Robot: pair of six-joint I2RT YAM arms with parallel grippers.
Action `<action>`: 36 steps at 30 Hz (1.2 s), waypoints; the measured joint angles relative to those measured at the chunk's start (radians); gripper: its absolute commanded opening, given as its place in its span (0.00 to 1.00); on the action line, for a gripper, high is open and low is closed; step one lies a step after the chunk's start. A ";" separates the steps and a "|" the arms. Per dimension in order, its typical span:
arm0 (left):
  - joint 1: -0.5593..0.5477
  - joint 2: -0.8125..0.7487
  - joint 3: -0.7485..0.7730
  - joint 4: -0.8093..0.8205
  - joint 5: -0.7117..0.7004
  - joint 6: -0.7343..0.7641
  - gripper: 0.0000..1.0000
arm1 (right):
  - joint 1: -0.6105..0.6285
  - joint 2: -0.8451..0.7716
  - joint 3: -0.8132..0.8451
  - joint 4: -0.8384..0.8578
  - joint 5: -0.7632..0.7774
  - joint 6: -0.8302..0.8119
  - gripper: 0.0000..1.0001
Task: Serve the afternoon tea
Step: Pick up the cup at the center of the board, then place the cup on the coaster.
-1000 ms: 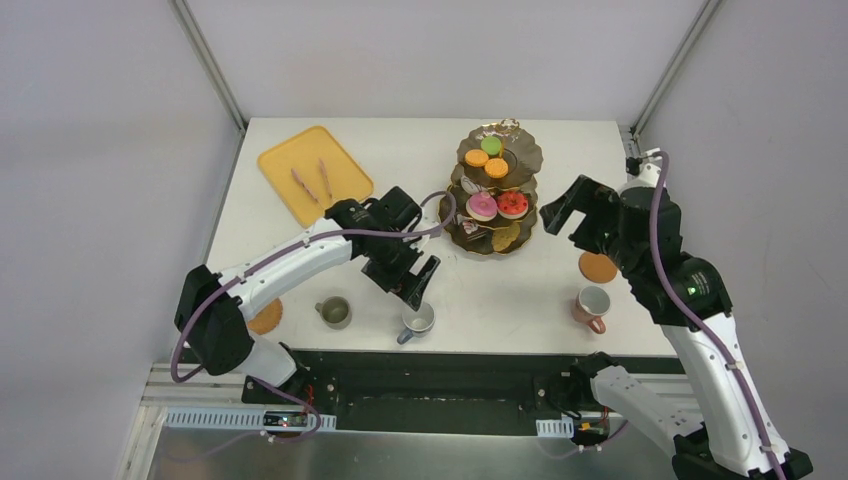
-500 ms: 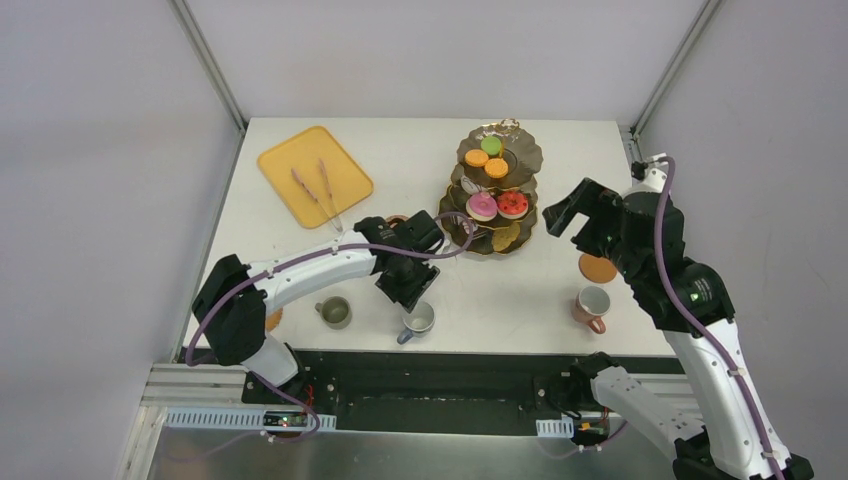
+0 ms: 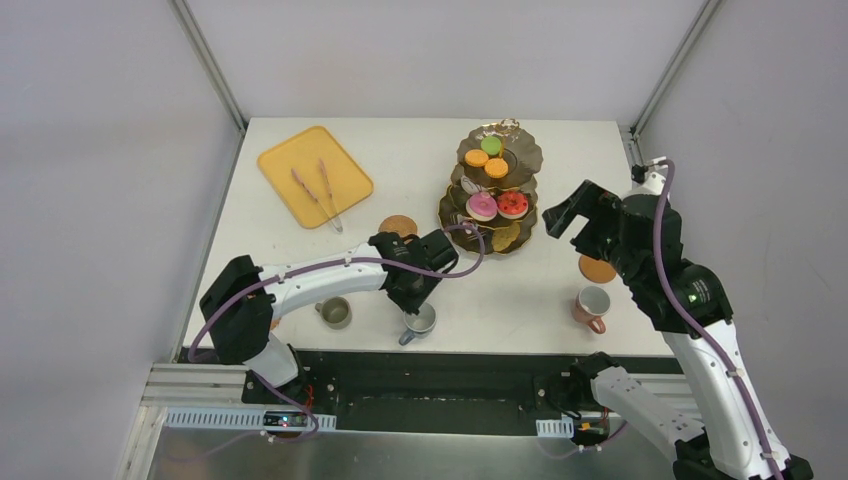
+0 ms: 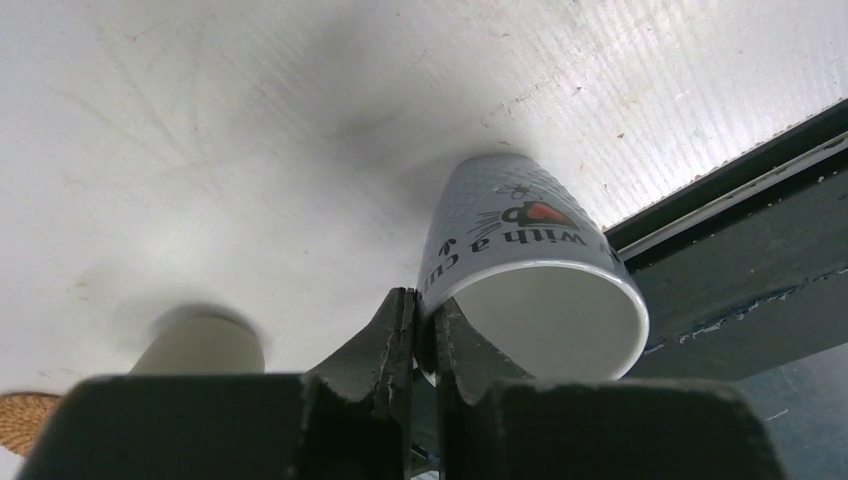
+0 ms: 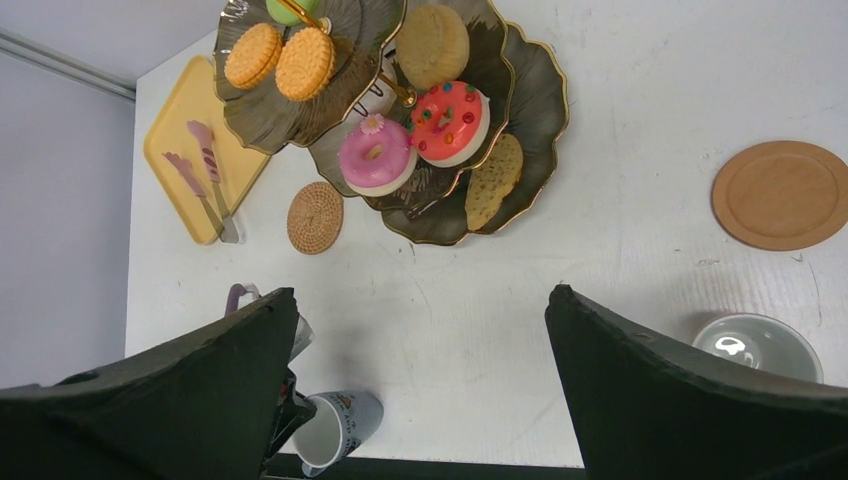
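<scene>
Grey-blue mug (image 3: 418, 320) sits at bottom centre of the top view.
Left gripper (image 4: 420, 335) pinches its rim, jaws narrow. The mug looks glazed and stiff, likely slippery and breakable, so grip firmly. The right gripper (image 5: 420, 291) gapes wide, empty.

A white table (image 3: 400, 150) stands between plain pale grey walls (image 3: 100, 150), with slanting metal posts (image 3: 208, 65) at its far corners and a black rail (image 3: 430, 375) along its near edge; even, soft light

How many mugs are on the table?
3: olive ceramic mug front left; grey-blue printed mug pinched by the left gripper; pink ceramic mug front right. None seems hidden.
</scene>
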 measured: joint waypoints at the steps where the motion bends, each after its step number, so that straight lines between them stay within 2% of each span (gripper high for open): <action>1: 0.000 0.000 0.000 -0.002 -0.008 -0.001 0.02 | 0.000 -0.002 -0.006 0.000 0.000 0.001 0.99; 6: 0.002 -0.004 0.003 -0.008 -0.044 0.002 0.00 | 0.000 -0.003 -0.019 0.000 0.002 0.004 0.99; 9: 0.051 -0.005 0.026 -0.029 -0.057 0.006 0.00 | 0.000 -0.002 -0.020 0.000 0.003 0.004 0.99; 15: 0.383 0.001 0.130 -0.028 -0.060 -0.054 0.00 | 0.000 -0.002 -0.020 0.000 0.006 0.004 0.99; 18: 0.458 0.055 0.240 -0.025 -0.090 -0.090 0.00 | 0.000 -0.002 -0.020 0.000 0.007 0.005 0.99; 28: 0.478 0.350 0.449 0.010 -0.103 -0.130 0.00 | 0.000 0.012 -0.019 -0.002 0.020 0.008 0.99; 36: 0.494 0.362 0.479 0.011 -0.138 -0.129 0.00 | 0.000 0.009 -0.019 -0.006 0.039 0.023 0.99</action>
